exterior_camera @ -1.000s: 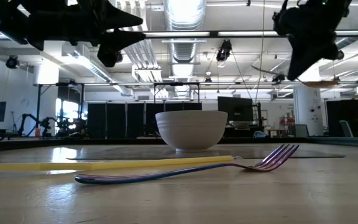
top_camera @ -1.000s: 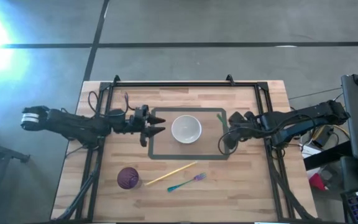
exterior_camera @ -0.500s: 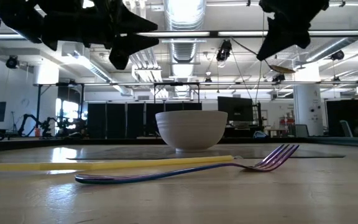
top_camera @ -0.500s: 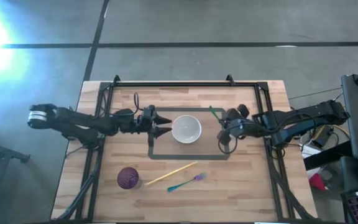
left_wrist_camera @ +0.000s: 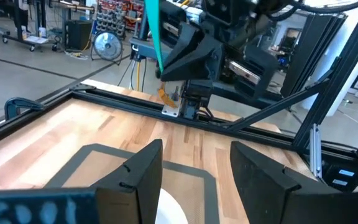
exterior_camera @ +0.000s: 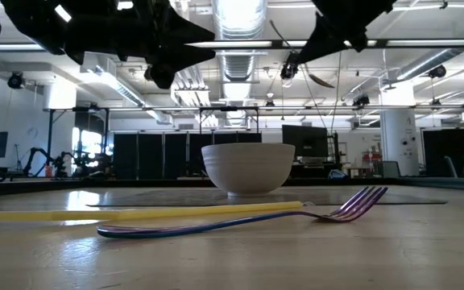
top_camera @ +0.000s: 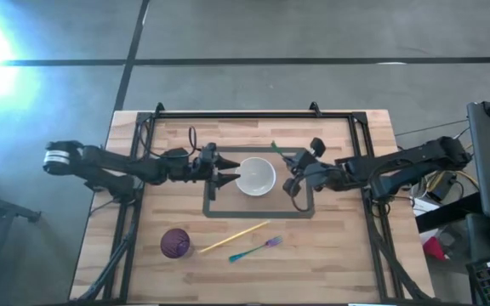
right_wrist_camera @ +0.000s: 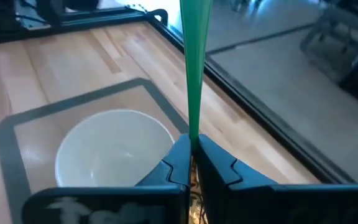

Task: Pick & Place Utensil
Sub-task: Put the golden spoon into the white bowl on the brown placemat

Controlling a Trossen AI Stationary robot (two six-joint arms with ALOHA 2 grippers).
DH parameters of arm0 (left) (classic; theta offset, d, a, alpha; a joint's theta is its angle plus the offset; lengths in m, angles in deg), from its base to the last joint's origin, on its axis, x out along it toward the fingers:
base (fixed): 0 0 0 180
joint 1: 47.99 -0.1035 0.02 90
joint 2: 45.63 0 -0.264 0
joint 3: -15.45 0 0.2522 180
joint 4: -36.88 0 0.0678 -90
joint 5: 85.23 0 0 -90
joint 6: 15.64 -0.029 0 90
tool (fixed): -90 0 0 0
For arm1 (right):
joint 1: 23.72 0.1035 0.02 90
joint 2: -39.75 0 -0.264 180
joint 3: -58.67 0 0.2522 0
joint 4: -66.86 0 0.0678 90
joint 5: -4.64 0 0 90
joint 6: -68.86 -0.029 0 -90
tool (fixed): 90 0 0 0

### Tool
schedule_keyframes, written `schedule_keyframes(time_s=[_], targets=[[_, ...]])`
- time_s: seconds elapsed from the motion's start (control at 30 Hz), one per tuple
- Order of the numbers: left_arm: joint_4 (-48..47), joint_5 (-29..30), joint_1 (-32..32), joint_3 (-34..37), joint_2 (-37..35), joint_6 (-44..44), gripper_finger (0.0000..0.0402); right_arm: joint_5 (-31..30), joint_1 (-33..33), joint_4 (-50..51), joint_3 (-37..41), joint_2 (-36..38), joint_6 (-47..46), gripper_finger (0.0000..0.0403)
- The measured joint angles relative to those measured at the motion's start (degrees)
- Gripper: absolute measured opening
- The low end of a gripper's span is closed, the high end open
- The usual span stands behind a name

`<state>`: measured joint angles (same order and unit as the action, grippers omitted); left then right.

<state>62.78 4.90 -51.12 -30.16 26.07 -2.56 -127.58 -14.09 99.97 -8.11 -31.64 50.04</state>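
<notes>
Pinched tight in the right gripper, frame centre, the green utensil could be dropped beside the bowl; the left gripper is held open.

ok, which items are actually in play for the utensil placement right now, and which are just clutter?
In play:
- green utensil, clamped in the right gripper
- white bowl
- taped rectangle around the bowl
- left gripper, open beside the bowl

Lying about:
- purple cup
- yellow stick
- iridescent fork
</notes>
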Motion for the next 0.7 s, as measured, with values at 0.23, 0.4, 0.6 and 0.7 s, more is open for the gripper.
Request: schedule_keyframes(time_s=[0.23, 0.4, 0.6, 0.7], targets=[[1.25, 2.66, 0.00, -0.57, 1.25, -1.81, 0.0181, -1.28, 0.09, -9.54, 0.00, -5.82, 5.12, 0.0012], [1.48, 3.94, 0.00, -0.57, 1.12, -3.84, 0.0181, -1.66, 1.01, -13.29, 0.00, -8.84, 6.13, 0.0012], [1.81, 4.47, 0.00, -0.55, 1.14, -6.64, 0.0179, -3.78, 3.22, -21.97, -0.02, -12.21, 11.92, 0.0012], [2.15, 4.45, 0.00, -0.55, 1.14, -8.70, 0.0179, -6.71, 3.96, -28.20, -0.02, -14.01, 16.06, 0.0012]])
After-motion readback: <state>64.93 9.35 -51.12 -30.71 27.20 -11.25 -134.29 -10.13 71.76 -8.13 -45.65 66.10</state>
